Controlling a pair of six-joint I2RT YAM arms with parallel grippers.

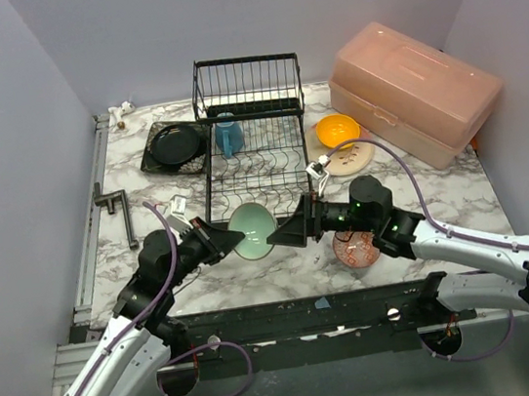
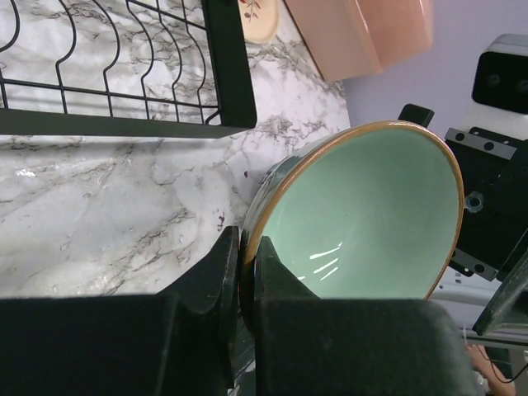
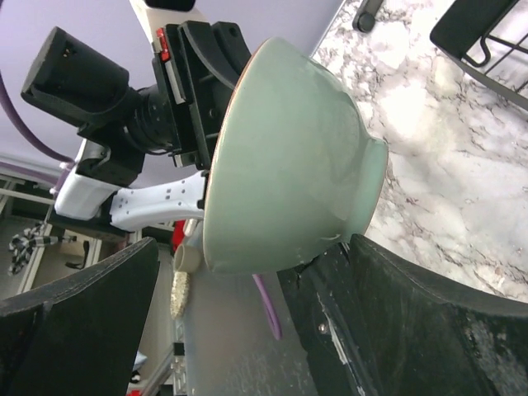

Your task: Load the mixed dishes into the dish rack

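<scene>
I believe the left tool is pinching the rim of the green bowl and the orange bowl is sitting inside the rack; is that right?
Not quite. The left tool does pinch the rim of the green bowl, but the orange bowl is not inside the rack: the top view shows it outside, to the rack's right, beside the pink box.

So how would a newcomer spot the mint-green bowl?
Find the black wire dish rack in the middle of the table. Just before its near edge, the mint-green bowl is held in the air, opening up, rim pinched by the left tool. It alone is pale green, unlike the orange bowl and the red-patterned bowl.
</scene>
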